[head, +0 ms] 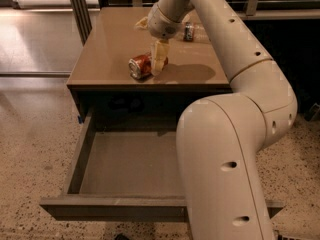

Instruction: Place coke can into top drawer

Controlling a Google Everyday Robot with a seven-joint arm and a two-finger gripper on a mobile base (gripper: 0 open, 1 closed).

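The coke can (140, 66) lies on its side on the brown cabinet top (105, 49), near the front edge, silver end facing front left. My gripper (159, 60) points down right at the can's right end, touching or just over it. The top drawer (115, 208) is pulled wide open below the cabinet top, and its grey floor (127, 164) has nothing on it. My large cream arm covers the drawer's right part.
A clear plastic bottle with a dark label (191, 31) lies at the back right of the top. The gripper's other pale finger (141, 22) sits behind the near one. A dark metal post (80, 9) stands at the back left. Speckled floor surrounds the cabinet.
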